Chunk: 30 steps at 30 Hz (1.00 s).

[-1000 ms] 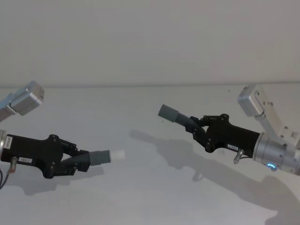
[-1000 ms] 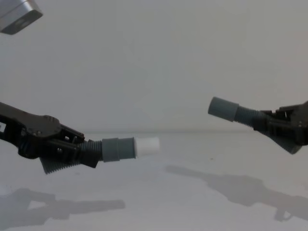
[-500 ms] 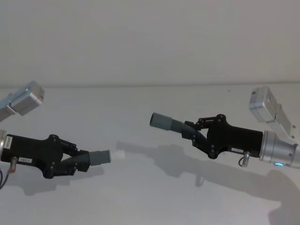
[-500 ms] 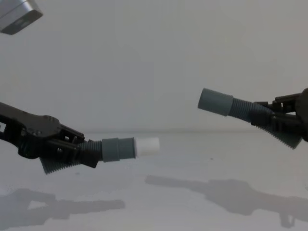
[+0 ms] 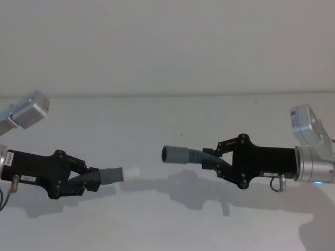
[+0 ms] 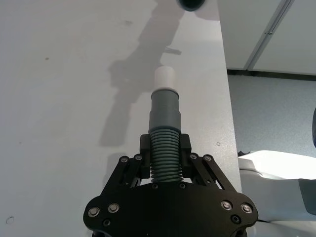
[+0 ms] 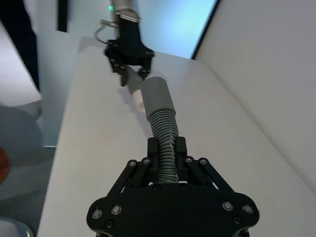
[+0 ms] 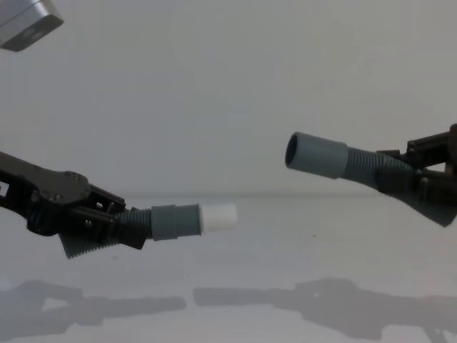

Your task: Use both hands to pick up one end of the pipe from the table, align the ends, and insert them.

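My left gripper (image 5: 86, 180) is shut on the short corrugated pipe piece (image 5: 97, 178), held just above the table (image 5: 157, 219). Its grey collar (image 8: 175, 220) and white tip (image 8: 218, 217) point right. My right gripper (image 5: 212, 162) is shut on the other pipe piece (image 5: 199, 157), whose hollow socket end (image 5: 175, 155) faces left toward the tip. A gap separates the two ends. In the chest view the socket (image 8: 314, 155) sits higher than the tip. The left wrist view shows the tip (image 6: 164, 79) with the socket (image 6: 193, 4) farther off. The right wrist view shows the socket collar (image 7: 155, 94) ahead of the right gripper (image 7: 166, 148).
A plain pale wall (image 5: 167, 47) rises behind the table. Silver arm links stand at the far left (image 5: 29, 110) and far right (image 5: 309, 125). The table's edge (image 6: 224, 98) drops to a grey floor (image 6: 276, 113) in the left wrist view.
My right gripper has carried its pipe piece left and slightly higher, and levelled it, so the socket's opening now faces the white tip. The left gripper has stayed put.
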Motion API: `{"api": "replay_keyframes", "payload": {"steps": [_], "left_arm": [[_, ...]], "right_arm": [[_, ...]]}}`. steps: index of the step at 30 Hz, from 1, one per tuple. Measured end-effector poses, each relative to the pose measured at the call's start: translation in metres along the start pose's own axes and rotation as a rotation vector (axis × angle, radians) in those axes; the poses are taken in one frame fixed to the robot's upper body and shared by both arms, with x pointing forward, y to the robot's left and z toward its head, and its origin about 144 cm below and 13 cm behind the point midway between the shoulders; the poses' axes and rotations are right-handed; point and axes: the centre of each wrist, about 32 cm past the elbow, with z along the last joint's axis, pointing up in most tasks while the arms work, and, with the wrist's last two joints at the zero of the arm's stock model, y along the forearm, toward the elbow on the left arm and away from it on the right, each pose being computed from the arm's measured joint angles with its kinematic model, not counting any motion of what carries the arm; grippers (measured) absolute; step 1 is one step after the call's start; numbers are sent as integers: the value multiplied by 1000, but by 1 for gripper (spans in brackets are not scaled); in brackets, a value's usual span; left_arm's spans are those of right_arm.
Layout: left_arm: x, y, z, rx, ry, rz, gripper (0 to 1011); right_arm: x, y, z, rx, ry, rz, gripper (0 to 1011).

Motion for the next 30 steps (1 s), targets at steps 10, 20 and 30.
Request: {"api": "replay_keyframes", "payload": {"steps": [10,20,30], "left_arm": [[0,0,0,0,0,0,301],[0,0,0,0,0,0,301],[0,0,0,0,0,0,301]], "right_arm": [[12,10,-2,44,-45,153,178],[22,27,-6,72,-80,251,179],[29,32,-9,69,-108,251,179]]}}
